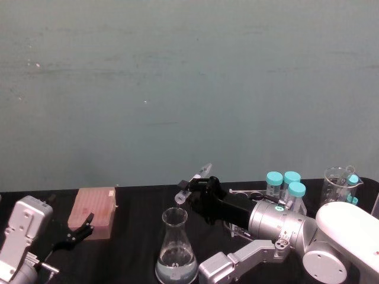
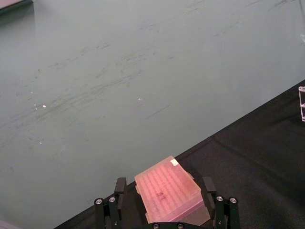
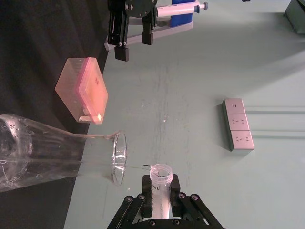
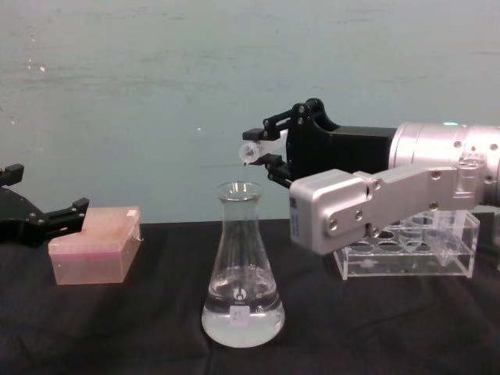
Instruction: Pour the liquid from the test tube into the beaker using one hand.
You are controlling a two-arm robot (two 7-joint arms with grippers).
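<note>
tube [image 4: 251,150]: clamped tight in the right claw [image 4: 264,150], lying pretty much level, mouth hanging just over the beaker's rim, at 12 o'clock from it
beaker [image 4: 242,266]: upright on the black tabletop [image 4: 156,328]
liquid [image 4: 242,326]: clear pool down in the beaker's base
left claw [image 4: 45,191]: fingers apart, way out at 9 o'clock, near the pink box [image 4: 95,244]
rack [image 4: 406,254]: 3 o'clock of the beaker, behind the right arm

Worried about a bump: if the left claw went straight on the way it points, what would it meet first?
Most likely the translucent pink rectangular plastic box, which lies straight ahead of the open left claw, centred on its gap; how far off is unclear.
</note>
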